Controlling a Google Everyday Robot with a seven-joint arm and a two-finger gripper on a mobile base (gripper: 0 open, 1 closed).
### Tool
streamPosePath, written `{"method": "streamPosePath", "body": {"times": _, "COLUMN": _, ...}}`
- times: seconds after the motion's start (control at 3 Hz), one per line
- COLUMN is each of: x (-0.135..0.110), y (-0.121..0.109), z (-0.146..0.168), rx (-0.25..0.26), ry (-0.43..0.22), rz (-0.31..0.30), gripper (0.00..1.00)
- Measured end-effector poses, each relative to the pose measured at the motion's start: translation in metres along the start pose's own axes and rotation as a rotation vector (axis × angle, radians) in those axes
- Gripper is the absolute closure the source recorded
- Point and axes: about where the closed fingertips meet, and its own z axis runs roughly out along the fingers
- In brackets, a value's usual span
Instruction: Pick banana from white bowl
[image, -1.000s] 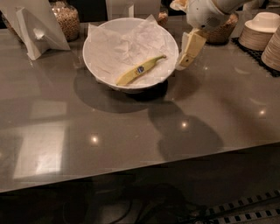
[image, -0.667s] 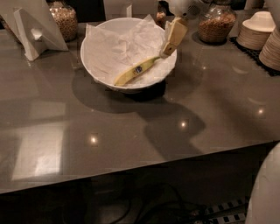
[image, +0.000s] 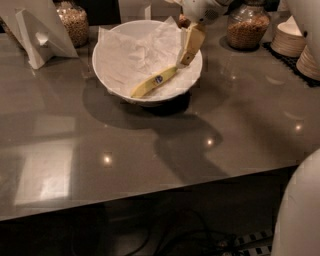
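One banana (image: 154, 82) lies in white bowl (image: 96, 70); gripper (image: 184, 60) hangs over bowl's right side, tip just beside banana. Open or shut: can't tell.

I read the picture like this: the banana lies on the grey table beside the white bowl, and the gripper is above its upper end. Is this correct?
Not quite. The banana lies inside the white bowl, on the crumpled paper, not on the table beside it; the camera view shows this. The gripper is indeed above its upper end.
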Motion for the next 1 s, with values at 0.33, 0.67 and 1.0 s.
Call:
{"method": "streamPosePath", "body": {"times": 0.33, "x": -0.009, "y": 0.003, "z": 0.027, "rx": -0.052, "ry": 0.007, "rz": -0.087, "gripper": 0.0}}
{"method": "streamPosePath", "body": {"times": 0.67, "x": -0.012, "y": 0.011, "z": 0.049, "rx": -0.104, "ry": 0.012, "rz": -0.139, "gripper": 0.19}}
{"method": "streamPosePath", "body": {"times": 1.0, "x": -0.012, "y": 0.023, "z": 0.064, "rx": -0.149, "ry": 0.008, "rz": -0.151, "gripper": 0.42}}
